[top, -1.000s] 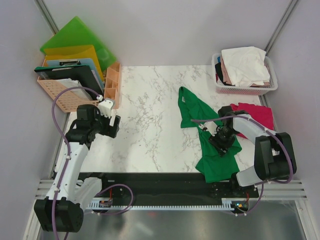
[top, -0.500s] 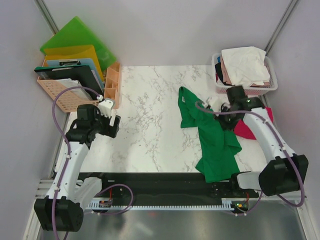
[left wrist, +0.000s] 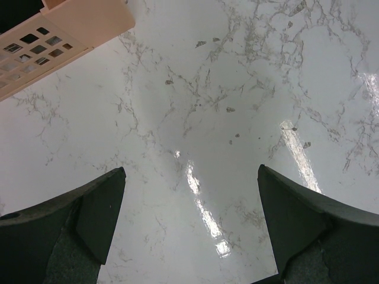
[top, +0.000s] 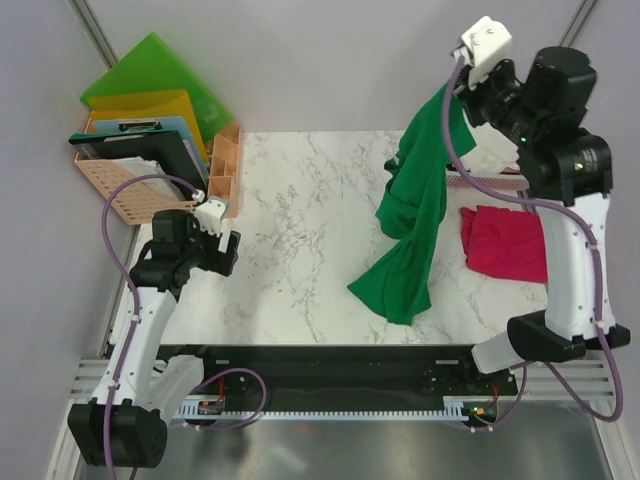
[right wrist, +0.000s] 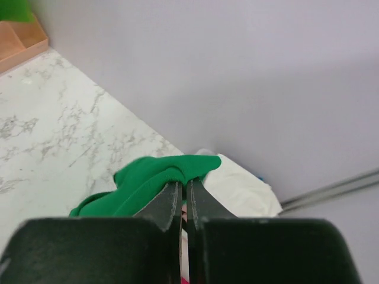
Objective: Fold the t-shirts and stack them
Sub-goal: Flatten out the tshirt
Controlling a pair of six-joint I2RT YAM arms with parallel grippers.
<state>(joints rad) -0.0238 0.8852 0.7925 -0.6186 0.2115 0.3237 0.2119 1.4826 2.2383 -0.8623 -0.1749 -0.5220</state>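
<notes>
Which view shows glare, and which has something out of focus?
Left wrist view: glare streaks on the marble table. Right wrist view: the right pincer is blurred close up, the green t-shirt it grips sharper. Top view: evenly lit.

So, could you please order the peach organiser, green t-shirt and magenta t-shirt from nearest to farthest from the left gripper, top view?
From the left gripper:
1. the peach organiser, just beyond it, left side.
2. the green t-shirt, hanging centre-right.
3. the magenta t-shirt, flat, far right.
</notes>
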